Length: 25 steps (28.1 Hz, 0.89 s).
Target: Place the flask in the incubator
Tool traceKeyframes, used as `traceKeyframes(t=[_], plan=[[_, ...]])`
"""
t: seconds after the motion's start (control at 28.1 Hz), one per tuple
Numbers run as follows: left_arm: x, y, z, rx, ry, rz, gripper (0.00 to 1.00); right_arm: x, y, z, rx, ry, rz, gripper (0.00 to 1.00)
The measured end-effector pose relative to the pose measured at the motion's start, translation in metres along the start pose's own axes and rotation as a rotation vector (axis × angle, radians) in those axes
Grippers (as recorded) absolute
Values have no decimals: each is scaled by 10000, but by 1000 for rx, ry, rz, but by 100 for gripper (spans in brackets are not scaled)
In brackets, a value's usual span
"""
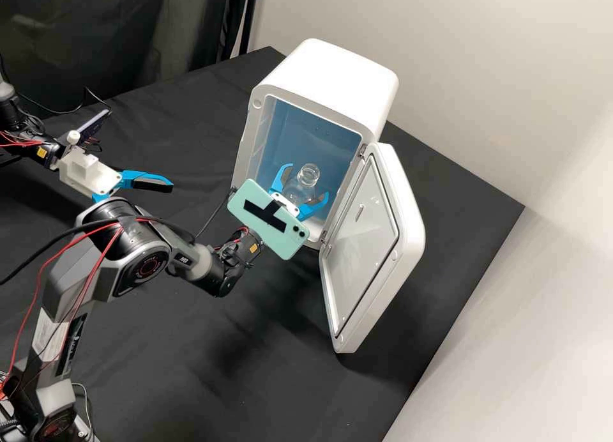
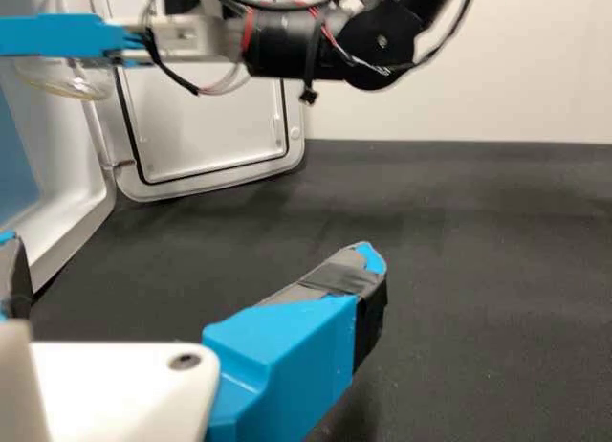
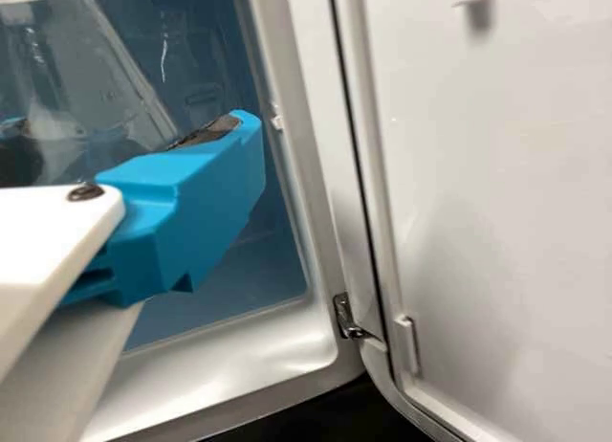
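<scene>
As the high view came up, the right gripper (image 1: 299,190) was inside the incubator (image 1: 332,78), its two blue fingers closed in on the flask (image 1: 305,177), one on each side of the clear glass body. Neck up, open mouth showing, the flask stood upright in the pale blue chamber; whether its base touched the floor, I could not tell. The incubator was a smooth white box with rounded corners, and its door (image 1: 377,250) hung wide open on the right. A mint-green phone (image 1: 268,217) sat flat on the right wrist. Well apart, out over the matte black bench (image 1: 191,340), the left gripper (image 1: 143,185) hung with nothing in it.

Over to the left wrist view: its own fingers (image 2: 306,327) were spread wide, with a dark pad at one tip and black bench beneath. Farther off, a curve of the flask's clear glass showed just beside the other arm's blue finger (image 2: 57,33).

And the right wrist view: the flask's sloping, cone-shaped wall lay right against the dark pad of the chunky blue finger (image 3: 182,203). Glossy white framed the chamber, and a small metal hinge (image 3: 349,318) joined it to the door.
</scene>
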Motion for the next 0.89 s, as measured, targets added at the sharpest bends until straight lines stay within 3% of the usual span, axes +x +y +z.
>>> traceKeyframes(t=[0.18,0.5,0.89], plan=[[7,-29,-7,-2,2,-11,100,109,-52,-2,-7,-7,-17,0],[11,-25,-7,-2,2,-9,100,304,-57,7,-15,-25,-21,0],[29,-7,-7,0,0,-1,100,711,-34,-103,-62,-33,-23,0]])
